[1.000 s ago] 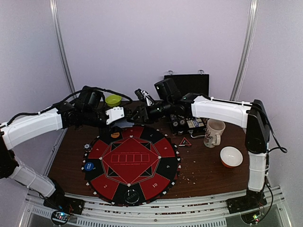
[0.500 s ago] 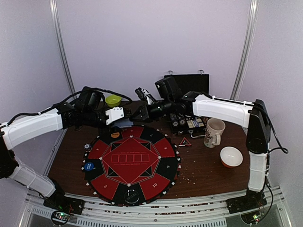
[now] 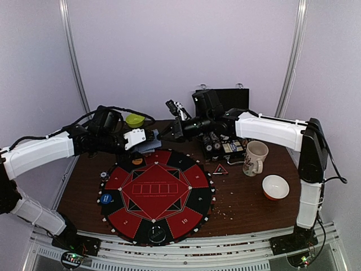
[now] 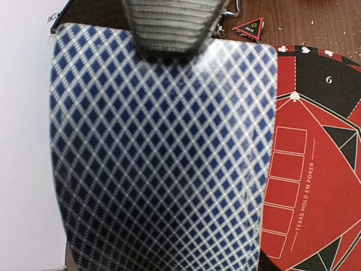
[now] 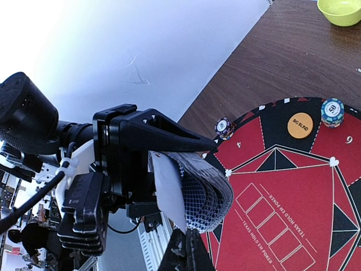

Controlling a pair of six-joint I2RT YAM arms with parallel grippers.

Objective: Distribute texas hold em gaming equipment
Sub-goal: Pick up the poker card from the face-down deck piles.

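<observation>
A: Item one: who holds the stock?
B: Left pincer [image 3: 146,139], centre-left of the top view, is clamped on a fanned stack of cards [image 5: 198,191]. The backs are blue-and-white diamond pattern. They fill somewhat more than half of the left wrist view, with one ribbed finger [image 4: 171,25] pressed on the top edge. The stack is held in the air over the far-left rim of the poker mat [image 3: 155,195], off the desk [image 3: 248,203].

A: Item two?
B: Right pincer [image 3: 166,134], just right of the stack in the top view, with its tips turned toward it. Its own view shows only a dark sliver of its fingers at the bottom edge, under the fan. They are closed together. A card's corner is seen between them.

A: Pieces already out?
B: Orange disc [image 5: 300,125], marked BIG BLIND, lies on the mat at upper right of the right wrist view, with a striped chip [image 5: 333,112] just beside it. A second chip [image 5: 224,127] lies at the mat's edge. Blue disc [image 3: 106,198] is at the mat's left rim. Triangle [image 3: 220,169] lies on bare desk, right of the mat. No card is visible on the mat.

A: Step in hand?
B: By my reading it is the deal, at the hand-off of a card from left to right.

A: What does the next move call for?
B: The right tips should hold a single card's edge, not the whole fan. That card is drawn clear while the left grip holds, then carried to a numbered seat. The fan looks loose, so two cards may come away together.
</observation>
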